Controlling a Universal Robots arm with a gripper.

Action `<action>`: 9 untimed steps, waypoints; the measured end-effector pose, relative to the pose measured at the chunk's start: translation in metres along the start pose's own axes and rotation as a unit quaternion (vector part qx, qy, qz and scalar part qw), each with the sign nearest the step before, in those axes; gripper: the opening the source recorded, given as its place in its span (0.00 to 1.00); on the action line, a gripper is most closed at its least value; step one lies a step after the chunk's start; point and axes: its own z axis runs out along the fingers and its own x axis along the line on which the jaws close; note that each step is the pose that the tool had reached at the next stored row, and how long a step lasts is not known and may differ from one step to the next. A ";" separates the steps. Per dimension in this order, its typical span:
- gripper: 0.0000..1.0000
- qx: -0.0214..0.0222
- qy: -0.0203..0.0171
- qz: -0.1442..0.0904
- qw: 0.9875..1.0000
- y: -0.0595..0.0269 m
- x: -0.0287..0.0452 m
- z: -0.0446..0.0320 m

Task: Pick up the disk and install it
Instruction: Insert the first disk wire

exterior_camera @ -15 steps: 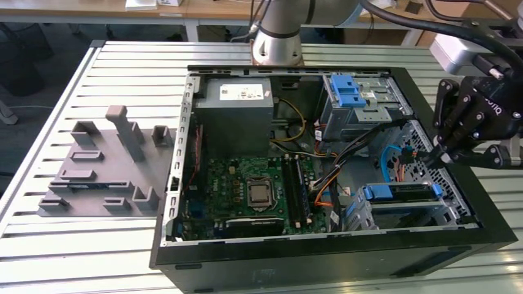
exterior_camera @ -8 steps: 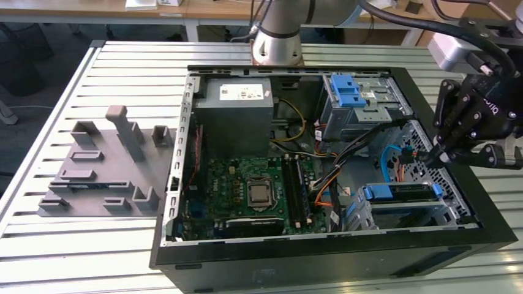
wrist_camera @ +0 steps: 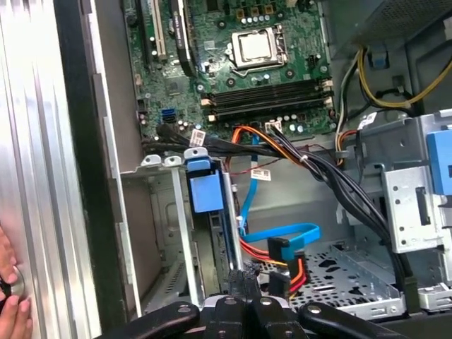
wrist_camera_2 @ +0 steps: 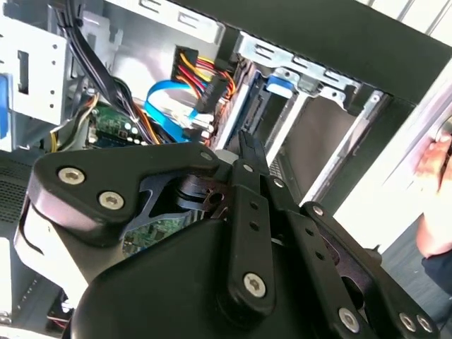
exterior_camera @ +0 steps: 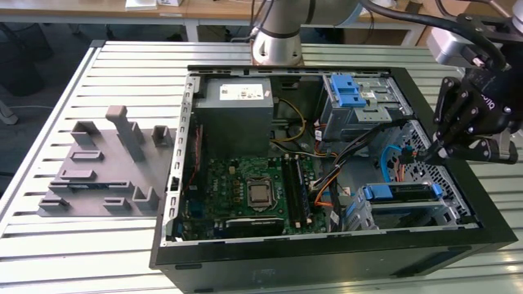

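A grey moulded plastic fixture (exterior_camera: 98, 168) lies near the slatted metal table's (exterior_camera: 49, 257) edge on the exterior view's left. Next stands the open black computer case (exterior_camera: 327, 260). The blue-railed silver disk (exterior_camera: 398, 192) sits slotted in the bay at the case's near corner on the exterior view's right. Just above the disk the black gripper (exterior_camera: 428, 154) hovers, fingers pressed together, holding nothing.

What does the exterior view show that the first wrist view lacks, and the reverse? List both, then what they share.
Exterior view: the grey fixture beside the case and the arm's base. First wrist view: a hand on the table outside the case. Both: the motherboard, the disk sitting in its bay, the blue cable and the gripper over the bay end of the case.
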 end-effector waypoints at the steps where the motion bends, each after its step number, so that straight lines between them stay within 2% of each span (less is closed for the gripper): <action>1: 0.11 0.000 0.000 0.000 1.000 -0.0006 -0.0024 0.0001; 4: 0.11 0.000 0.000 0.001 1.000 -0.0038 -0.0067 0.0013; 8: 0.11 0.000 0.000 0.014 1.000 -0.0047 -0.0090 0.0024; 9: 0.11 0.000 0.001 0.015 1.000 -0.0049 -0.0103 0.0026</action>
